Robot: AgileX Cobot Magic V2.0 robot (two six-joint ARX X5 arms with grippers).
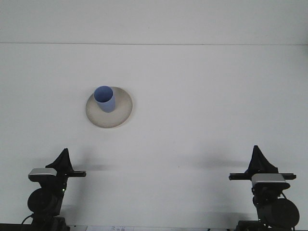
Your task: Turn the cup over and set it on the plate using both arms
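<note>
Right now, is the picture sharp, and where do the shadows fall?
Front view: even, soft light, no glare; the blue cup and plate look reasonably sharp. Faint shadows lie on the white table beside the left gripper and right gripper.

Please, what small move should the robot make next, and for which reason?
Probably none beyond staying parked. The cup stands on the plate, mouth up as far as I can tell, so the task looks done. The left hand and right hand sit low at the near table edge, apart from the cup, holding nothing.
</note>
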